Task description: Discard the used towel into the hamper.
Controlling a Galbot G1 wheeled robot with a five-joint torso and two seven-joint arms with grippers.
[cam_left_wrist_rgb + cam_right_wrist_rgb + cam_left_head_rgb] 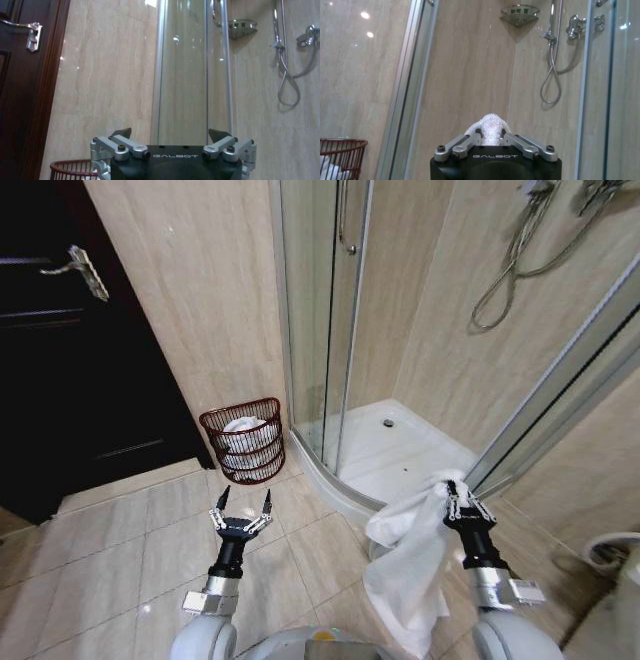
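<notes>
Evidently mid-carry: right gripper (462, 502), lower right of frame, has jaws clamped on the white towel (410, 565) hanging free of the floor, left gripper (241, 510) jaws apart, hamper (243, 439) centre-left against the wall.

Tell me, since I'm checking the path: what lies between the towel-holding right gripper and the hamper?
In the head view, bare floor tile and the shower tray's curved corner lie between the right gripper and the hamper.
</notes>
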